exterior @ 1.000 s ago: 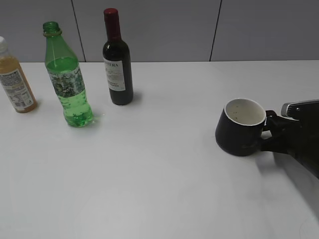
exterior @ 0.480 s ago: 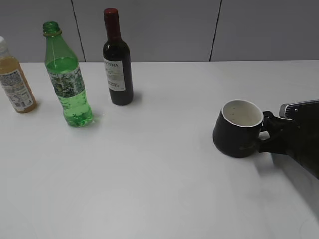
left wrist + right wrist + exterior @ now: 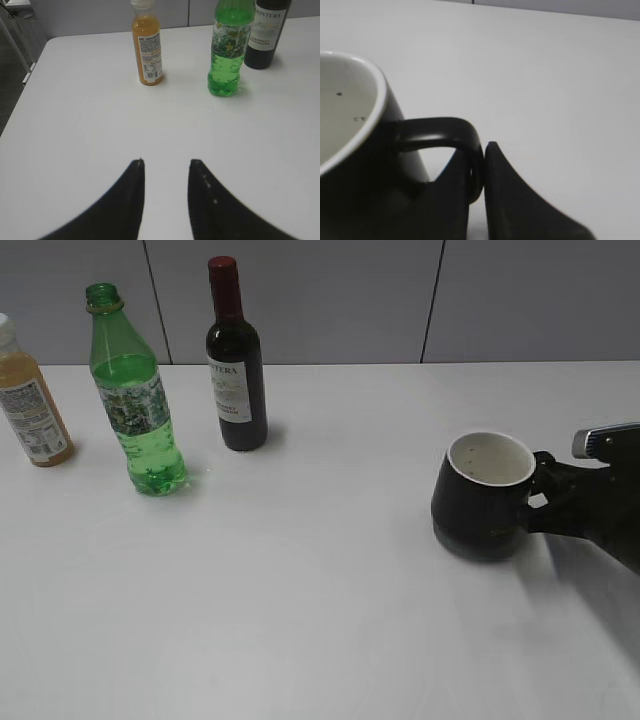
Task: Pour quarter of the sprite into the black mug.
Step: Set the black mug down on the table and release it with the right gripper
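The sprite is a capless green bottle standing at the back left of the table; the left wrist view shows the sprite ahead and to the right. The black mug with a white inside is held upright at the right. My right gripper is shut on the mug's handle, which sits pinched between the right gripper's two fingers. The mug's inside looks empty. My left gripper is open above bare table, well short of the bottles, and does not show in the exterior view.
A dark wine bottle stands right of the sprite and an orange juice bottle to its left. All three stand in a row near the table's back. In the left wrist view the table's left edge drops off beside the juice bottle.
The mug, already upright in the earlier frames, has been lifted slightly by the right gripper. The bottles have not moved.
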Controlling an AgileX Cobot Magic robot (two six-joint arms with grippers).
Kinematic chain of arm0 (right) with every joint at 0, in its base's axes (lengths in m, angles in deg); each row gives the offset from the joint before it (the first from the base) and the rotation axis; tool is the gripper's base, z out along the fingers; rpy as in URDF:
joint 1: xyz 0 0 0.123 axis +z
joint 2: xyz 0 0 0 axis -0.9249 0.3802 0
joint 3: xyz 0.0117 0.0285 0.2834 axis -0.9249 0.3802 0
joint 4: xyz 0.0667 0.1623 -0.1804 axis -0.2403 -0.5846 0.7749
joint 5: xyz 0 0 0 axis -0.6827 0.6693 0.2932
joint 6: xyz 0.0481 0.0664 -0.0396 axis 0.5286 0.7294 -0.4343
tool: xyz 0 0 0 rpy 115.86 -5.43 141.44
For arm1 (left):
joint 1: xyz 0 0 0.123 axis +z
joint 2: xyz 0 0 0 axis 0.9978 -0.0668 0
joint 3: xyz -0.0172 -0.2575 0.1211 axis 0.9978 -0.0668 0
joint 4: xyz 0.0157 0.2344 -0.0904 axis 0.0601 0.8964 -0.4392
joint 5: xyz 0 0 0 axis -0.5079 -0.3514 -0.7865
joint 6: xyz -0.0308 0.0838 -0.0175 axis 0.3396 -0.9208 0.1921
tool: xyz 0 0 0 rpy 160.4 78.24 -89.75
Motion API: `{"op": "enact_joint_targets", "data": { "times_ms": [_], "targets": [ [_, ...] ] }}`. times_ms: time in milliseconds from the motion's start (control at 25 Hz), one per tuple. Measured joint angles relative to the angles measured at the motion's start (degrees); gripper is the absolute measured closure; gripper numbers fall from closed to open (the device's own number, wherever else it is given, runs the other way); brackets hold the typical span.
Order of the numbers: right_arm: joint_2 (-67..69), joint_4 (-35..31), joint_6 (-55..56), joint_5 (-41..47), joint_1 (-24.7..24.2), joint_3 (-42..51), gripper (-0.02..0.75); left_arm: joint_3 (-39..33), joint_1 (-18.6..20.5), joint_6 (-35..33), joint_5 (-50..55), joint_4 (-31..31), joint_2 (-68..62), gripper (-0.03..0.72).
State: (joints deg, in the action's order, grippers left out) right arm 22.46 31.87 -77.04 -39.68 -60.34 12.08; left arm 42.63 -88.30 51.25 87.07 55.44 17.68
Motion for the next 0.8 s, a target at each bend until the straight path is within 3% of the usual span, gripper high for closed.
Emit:
{"op": "enact_joint_targets", "data": {
  "times_ms": [320, 520, 800],
  "targets": [
    [-3.55, 8.99, 5.04, 0.04, 0.00, 0.00, 0.700, 0.00, 0.00, 0.00, 0.00, 0.00, 0.00, 0.452],
    [-4.75, 11.16, 5.25, 0.16, 0.00, 0.00, 0.700, 0.00, 0.00, 0.00, 0.00, 0.00, 0.00, 0.452],
    [-4.80, 22.83, 7.41, 0.39, 1.44, -1.43, 0.700, 0.00, 0.00, 0.00, 0.00, 0.00, 0.00, 0.452]
  ]
}}
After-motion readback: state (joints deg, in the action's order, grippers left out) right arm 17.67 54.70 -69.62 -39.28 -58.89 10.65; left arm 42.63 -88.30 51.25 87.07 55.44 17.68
